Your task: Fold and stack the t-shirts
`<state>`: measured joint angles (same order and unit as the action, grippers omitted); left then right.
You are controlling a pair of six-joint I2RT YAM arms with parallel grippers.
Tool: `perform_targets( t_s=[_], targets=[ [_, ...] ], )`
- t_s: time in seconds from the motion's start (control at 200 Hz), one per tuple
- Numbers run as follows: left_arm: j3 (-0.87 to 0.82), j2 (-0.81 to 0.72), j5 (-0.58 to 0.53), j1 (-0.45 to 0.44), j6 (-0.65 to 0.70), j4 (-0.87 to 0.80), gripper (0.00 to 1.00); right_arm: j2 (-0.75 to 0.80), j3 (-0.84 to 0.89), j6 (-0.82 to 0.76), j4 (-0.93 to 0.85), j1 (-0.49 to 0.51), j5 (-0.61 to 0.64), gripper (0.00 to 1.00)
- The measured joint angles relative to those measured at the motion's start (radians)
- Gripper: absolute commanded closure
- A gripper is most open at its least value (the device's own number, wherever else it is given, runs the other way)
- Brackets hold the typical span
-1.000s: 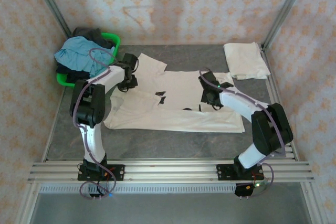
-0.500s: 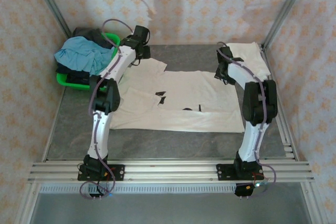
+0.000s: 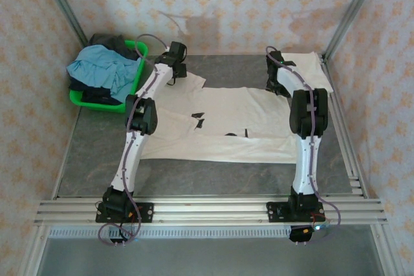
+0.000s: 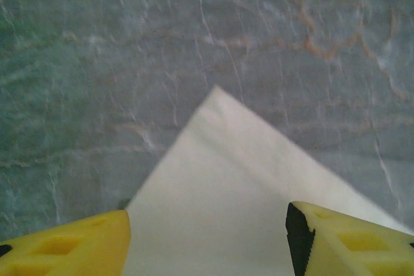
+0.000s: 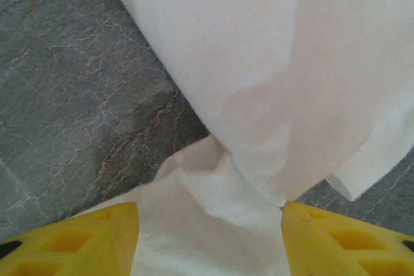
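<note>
**While one shirt sits folded, the second lies half done**

Though its near part looks doubled over, the spread t-shirt [image 3: 220,127] on the table [image 3: 97,153] is, I judge, far from a stackable packet. At its far left corner the left gripper [image 4: 208,231] hangs with jaws parted, grasping nothing. At its far right sleeve the right gripper [image 5: 210,224] is likewise released. Just beyond that sleeve lies the folded t-shirt [image 3: 307,72]. A second ago both arms crouched over the shirt's middle, the left jaws narrower

a spread t-shirt [image 3: 220,117] lies on the surface [image 3: 97,153]. behind it, a folded t-shirt [image 3: 309,69] sits right, a basket [image 3: 141,48] of clothes [image 3: 97,69] left.
</note>
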<state>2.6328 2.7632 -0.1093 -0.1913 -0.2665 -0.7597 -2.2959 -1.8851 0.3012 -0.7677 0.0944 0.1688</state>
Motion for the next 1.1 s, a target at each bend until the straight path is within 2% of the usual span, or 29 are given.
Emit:
perform_targets(
  t_s=[0.2,0.35,0.571,0.756,0.941,1.101],
  targets=[
    [0.011,0.010,-0.022,0.017,-0.038,0.015,0.38,-0.031,-0.039,0.000,-0.016,0.000,-0.004,0.44],
    [0.011,0.016,0.063,0.042,-0.091,0.037,0.57,-0.049,-0.048,0.004,-0.020,0.000,-0.028,0.52],
    [0.020,0.028,0.153,0.074,-0.106,0.043,1.00,-0.050,-0.051,0.008,-0.021,0.000,-0.076,0.78],
    [0.020,0.025,0.232,0.085,-0.091,0.041,1.00,-0.048,-0.051,0.014,-0.021,0.000,-0.099,1.00],
    [-0.015,-0.031,0.305,0.087,-0.063,0.004,1.00,-0.001,-0.011,0.008,-0.015,0.000,-0.129,1.00],
    [-0.180,-0.230,0.338,0.087,-0.042,0.005,1.00,0.101,0.070,0.008,0.003,0.000,-0.145,1.00]
  ],
)
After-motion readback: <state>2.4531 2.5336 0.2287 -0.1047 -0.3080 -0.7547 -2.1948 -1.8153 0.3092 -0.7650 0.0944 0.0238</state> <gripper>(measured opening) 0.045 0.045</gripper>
